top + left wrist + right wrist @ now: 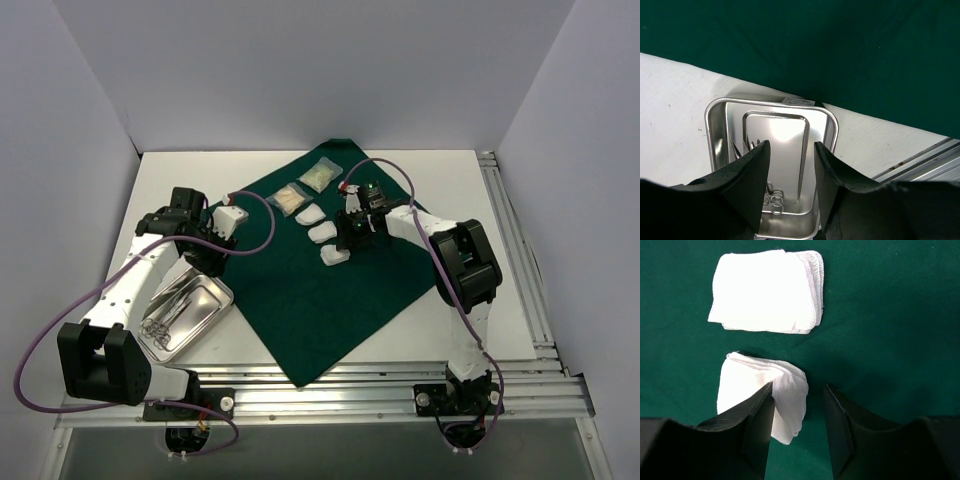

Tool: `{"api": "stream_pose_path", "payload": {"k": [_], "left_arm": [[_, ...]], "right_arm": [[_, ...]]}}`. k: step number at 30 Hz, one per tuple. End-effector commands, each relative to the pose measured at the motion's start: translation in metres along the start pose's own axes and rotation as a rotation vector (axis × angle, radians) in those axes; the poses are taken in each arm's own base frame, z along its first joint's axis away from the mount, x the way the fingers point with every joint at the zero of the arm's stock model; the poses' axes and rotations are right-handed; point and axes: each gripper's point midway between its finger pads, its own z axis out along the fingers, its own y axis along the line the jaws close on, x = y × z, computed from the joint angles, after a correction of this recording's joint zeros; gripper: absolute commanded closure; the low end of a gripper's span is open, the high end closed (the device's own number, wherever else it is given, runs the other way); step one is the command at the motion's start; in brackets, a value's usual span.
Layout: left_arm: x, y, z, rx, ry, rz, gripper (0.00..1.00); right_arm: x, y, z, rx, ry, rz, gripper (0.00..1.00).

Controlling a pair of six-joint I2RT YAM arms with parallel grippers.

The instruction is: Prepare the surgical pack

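The dark green drape lies across the table like a diamond. Three white gauze pads sit in a row on it, with two clear packets behind them. My right gripper is open just above the drape. A rumpled gauze pad rests against its left finger, with a gap to the right finger. A flat gauze pad lies beyond. My left gripper hangs open and empty over the steel tray, where steel instruments lie.
The tray stands on the white table left of the drape, its corner touching the drape's edge. Aluminium rails run along the near edge and the right side. White walls enclose the table.
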Motion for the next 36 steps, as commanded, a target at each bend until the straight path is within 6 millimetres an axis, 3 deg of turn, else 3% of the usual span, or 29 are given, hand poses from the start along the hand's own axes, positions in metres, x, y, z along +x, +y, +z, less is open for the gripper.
{"api": "stream_pose_path", "payload": {"k": [1, 6, 16, 19, 21, 28, 36], "left_arm": [[-0.020, 0.004, -0.010, -0.021, -0.071, 0.014, 0.51], [-0.020, 0.002, -0.015, -0.026, -0.082, 0.016, 0.51], [-0.018, 0.001, -0.018, -0.035, -0.091, 0.019, 0.51], [-0.019, 0.001, -0.019, -0.038, -0.098, 0.021, 0.50], [-0.018, 0.001, -0.018, -0.039, -0.094, 0.022, 0.51], [-0.018, 0.003, -0.017, -0.044, -0.090, 0.025, 0.51], [-0.022, 0.003, -0.020, -0.041, -0.100, 0.028, 0.50]], "right_arm": [[0.004, 0.007, -0.007, -0.006, 0.021, 0.015, 0.61], [0.017, 0.016, 0.002, -0.072, 0.045, 0.056, 0.60], [0.034, 0.017, 0.010, -0.098, 0.078, 0.073, 0.61], [0.038, 0.018, 0.014, -0.108, 0.094, 0.077, 0.64], [0.040, 0.019, 0.014, -0.115, 0.096, 0.080, 0.73], [0.023, 0.031, -0.006, -0.153, 0.042, 0.064, 1.00], [-0.021, 0.056, -0.050, -0.195, -0.104, 0.017, 1.00]]}}
